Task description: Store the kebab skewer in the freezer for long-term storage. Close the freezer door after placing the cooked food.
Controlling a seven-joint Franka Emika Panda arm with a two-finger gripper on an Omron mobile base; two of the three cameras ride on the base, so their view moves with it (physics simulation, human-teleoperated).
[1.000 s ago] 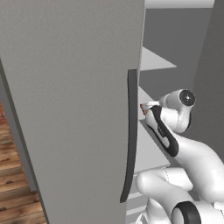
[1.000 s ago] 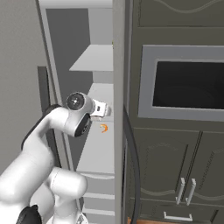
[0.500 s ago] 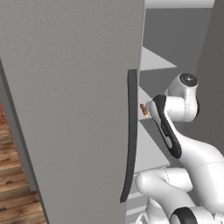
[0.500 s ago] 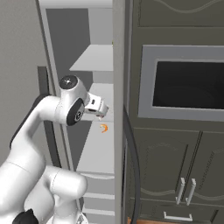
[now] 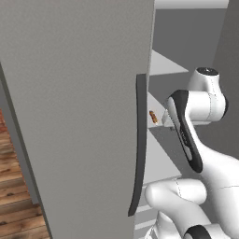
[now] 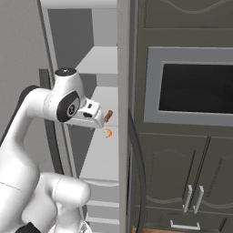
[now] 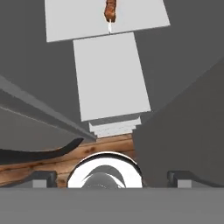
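- Dark kitchen cabinets (image 6: 182, 182) with a built-in oven (image 6: 195, 93) stand right of the open freezer (image 6: 102, 63).
- White shelves (image 7: 109, 74) fill the freezer; the kebab skewer (image 7: 110, 12) lies on one, at its front edge.
- Gripper (image 7: 109, 177) jaws spread wide, empty, apart from the skewer.
- Freezer door (image 5: 79, 116) stands open at right, its dark handle (image 5: 139, 140) beside the cabinets.

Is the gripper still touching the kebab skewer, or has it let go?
Apart. In the hand view the kebab skewer lies on a white freezer shelf, far from the open gripper with bare shelf between them.
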